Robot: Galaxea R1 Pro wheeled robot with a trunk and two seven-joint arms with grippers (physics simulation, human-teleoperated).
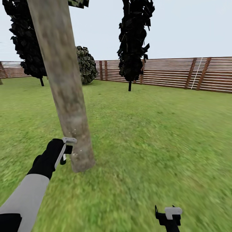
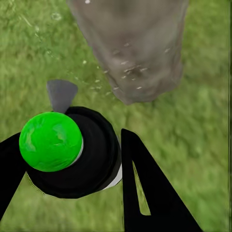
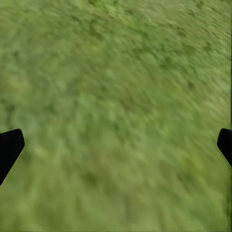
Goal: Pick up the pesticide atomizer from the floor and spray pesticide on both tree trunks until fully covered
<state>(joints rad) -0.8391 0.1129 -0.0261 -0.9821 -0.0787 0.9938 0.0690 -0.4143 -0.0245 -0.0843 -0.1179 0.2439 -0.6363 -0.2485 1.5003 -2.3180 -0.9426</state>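
While the left jaws grip the atomizer (image 2: 72, 154) beside the tree trunk (image 1: 64, 87), the right jaws hang parted.

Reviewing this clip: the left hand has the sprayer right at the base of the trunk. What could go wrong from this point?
1. The left hand holds the atomizer very near the tree trunk; a small push forward could bump it.
2. Droplets show only low on the trunk, so the upper trunk may stay uncovered unless the aim rises.
3. The trunk leans and stretches well above the hand, so reaching higher could be awkward.
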